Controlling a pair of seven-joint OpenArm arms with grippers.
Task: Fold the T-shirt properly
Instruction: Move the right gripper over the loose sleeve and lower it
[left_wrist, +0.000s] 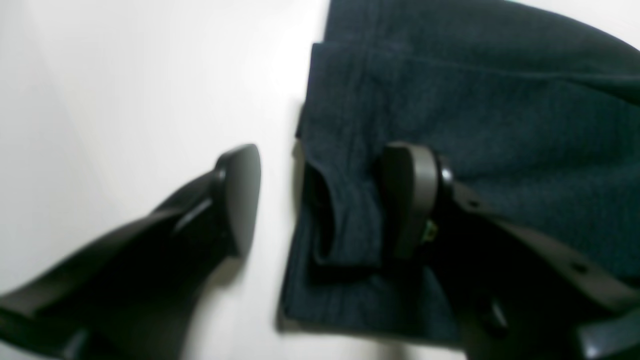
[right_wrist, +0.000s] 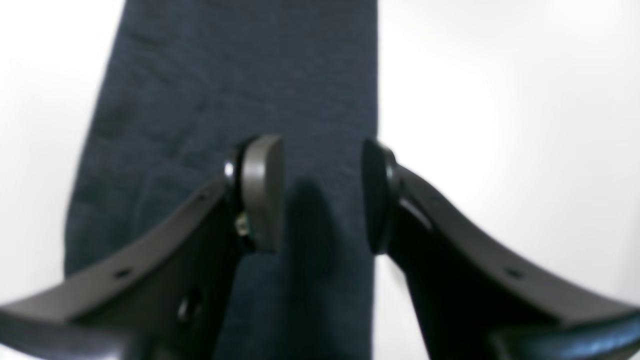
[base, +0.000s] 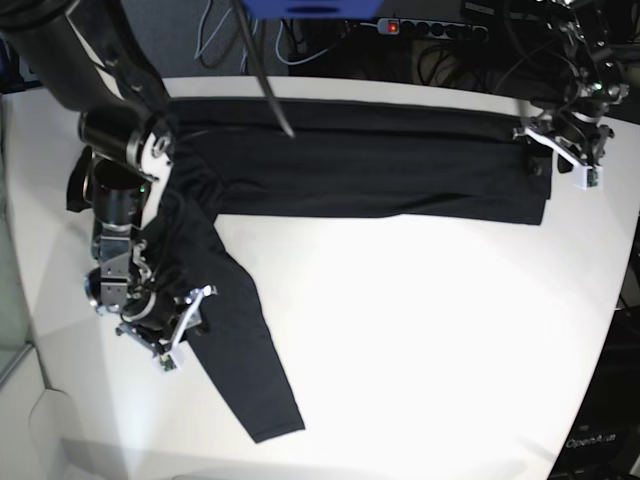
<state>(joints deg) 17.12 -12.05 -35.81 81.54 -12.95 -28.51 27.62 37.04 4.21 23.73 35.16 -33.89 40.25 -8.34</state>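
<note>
T-shirt (base: 350, 165) lying as long band across table's (base: 420, 340) far side, one sleeve (base: 240, 360) trailing toward near edge. Right gripper (right_wrist: 322, 195) hovering spread, straddling sleeve's edge, nearer arm. Left gripper (left_wrist: 325, 200) spread at band's end, holding nothing.

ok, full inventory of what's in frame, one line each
T-shirt: 1, dark charcoal, long-sleeved, body folded in a band across the table's far side, one sleeve trailing toward the near edge.
table: 1, white, under everything.
power strip: 1, black, red switch, behind the table.
cables: several, behind the table.
left gripper: 1, black, open, straddling the shirt's folded end.
right gripper: 1, black, open, over the sleeve's edge.
</note>
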